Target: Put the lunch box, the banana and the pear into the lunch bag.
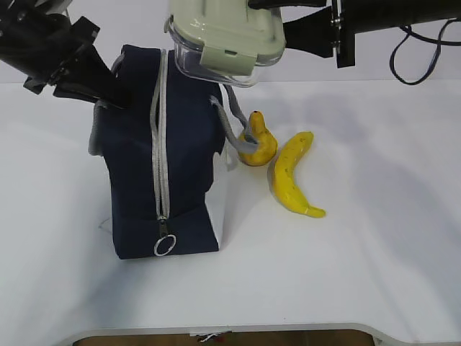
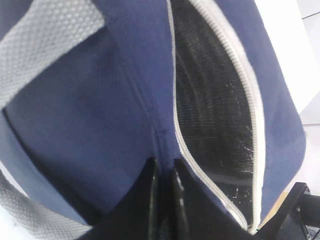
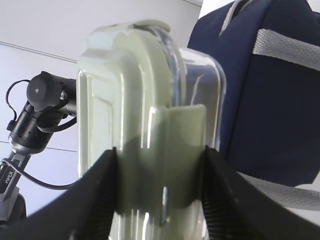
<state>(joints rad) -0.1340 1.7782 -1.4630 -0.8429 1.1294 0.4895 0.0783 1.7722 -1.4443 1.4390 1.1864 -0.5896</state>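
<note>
While the left gripper [image 2: 165, 200] pinches the lunch bag [image 1: 155, 180] fabric beside its open zipper, the right gripper [image 3: 160, 200] clamps the lunch box [image 1: 227, 36] above the bag. Next move: lower the box through the opening, which looks narrow.

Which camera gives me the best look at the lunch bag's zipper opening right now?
The left wrist view: the zipper opening gapes, dark lining visible. The exterior view shows the lunch bag with only the zipper line; the right wrist view shows just its side behind the lunch box.
</note>
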